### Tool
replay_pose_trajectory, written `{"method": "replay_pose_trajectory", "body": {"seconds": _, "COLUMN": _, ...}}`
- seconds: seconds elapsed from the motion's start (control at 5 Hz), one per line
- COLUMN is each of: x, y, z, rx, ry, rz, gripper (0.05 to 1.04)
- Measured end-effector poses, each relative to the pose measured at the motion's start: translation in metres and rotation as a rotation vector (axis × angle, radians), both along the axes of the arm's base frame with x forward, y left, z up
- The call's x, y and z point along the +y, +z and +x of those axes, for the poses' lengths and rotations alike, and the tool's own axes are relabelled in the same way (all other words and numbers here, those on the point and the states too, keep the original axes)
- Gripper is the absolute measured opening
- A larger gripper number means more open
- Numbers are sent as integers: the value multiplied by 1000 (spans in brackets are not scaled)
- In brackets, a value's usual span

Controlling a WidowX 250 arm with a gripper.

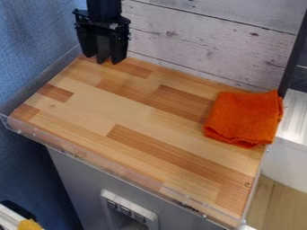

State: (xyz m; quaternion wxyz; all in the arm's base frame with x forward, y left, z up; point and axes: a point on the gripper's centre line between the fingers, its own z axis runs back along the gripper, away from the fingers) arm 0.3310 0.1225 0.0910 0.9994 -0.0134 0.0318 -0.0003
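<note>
Orange cloth (244,117) is sitting folded at your 3 o'clock, and it's hiding part of the right edge of the wooden counter (141,112), so you're losing the rim under there. Your black gripper (103,59) is hanging at 11 o'clock over the far left corner, with the arm getting cut off by the top of the view. Honestly, its fingers are showing as two dark shapes, so I'm able to tell you it's apart and not clamped on anything. Some yellow thing (30,224) is getting cropped at 7 o'clock too.

For edges, you're dealing with a whitewashed plank wall (198,40) from 12 to 2, a blue wall (36,36) around 10, and a clear rim (114,170) running along the near side. A dark post (294,58) is standing right by the cloth's far corner. You're getting a wide stretch of wood between gripper and cloth.
</note>
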Motion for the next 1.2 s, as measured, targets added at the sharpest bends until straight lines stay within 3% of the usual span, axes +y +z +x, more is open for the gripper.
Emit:
{"method": "replay_pose_trajectory", "body": {"seconds": 0.2, "x": -21, "y": 0, "z": 7, "rx": 0, "ry": 3, "rz": 3, "gripper": 999}}
{"method": "replay_pose_trajectory", "body": {"seconds": 0.6, "x": -97, "y": -3, "z": 22, "rx": -8, "ry": 20, "rz": 27, "gripper": 999}}
{"method": "replay_pose_trajectory", "body": {"seconds": 1.2, "x": -201, "y": 13, "z": 42, "rx": -109, "ry": 53, "rz": 49, "gripper": 997}}
